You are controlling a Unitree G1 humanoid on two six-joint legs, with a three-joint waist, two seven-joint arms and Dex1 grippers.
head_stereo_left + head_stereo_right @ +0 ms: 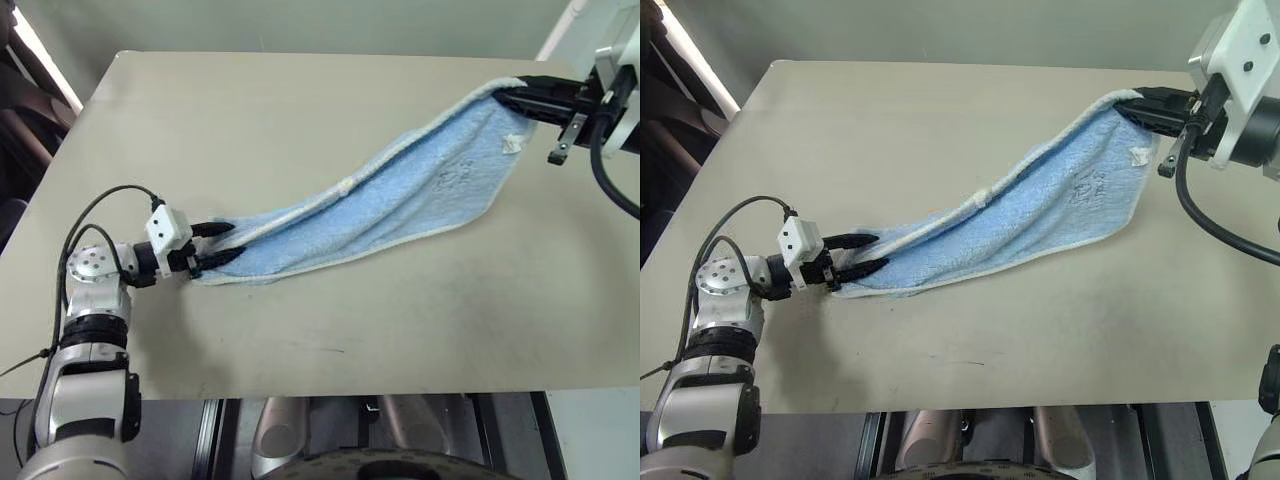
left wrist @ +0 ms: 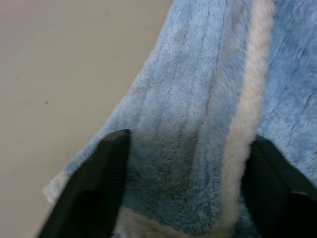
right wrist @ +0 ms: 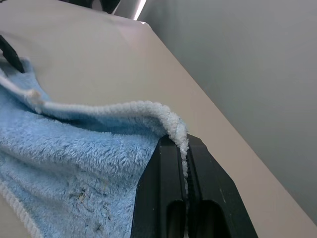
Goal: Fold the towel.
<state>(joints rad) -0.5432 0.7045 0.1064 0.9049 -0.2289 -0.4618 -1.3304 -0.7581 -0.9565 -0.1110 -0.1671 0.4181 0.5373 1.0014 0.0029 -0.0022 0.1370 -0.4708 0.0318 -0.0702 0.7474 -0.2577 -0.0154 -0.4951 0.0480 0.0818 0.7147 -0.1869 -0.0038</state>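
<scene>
While the near end of the light blue fluffy terry towel (image 1: pixel 400 195) is lying between the two black fingers of the left gripper (image 1: pixel 212 245), the fold there is hiding whether those fingers are pressing it: they are standing apart on either side of the cloth, and a true grip cannot be told. Only the beige matte tabletop (image 1: pixel 250 120) is lying around the cloth, nothing crossing it. From the left gripper at about eight o'clock, the towel is stretching up toward two o'clock, doubled lengthwise, its white stitched edging running along both long sides, a small white tag (image 1: pixel 511 144) showing near the far end. Farthest off, the right gripper (image 1: pixel 1145 108) is pinching the raised corner, jaws closed tight on the white edge.
</scene>
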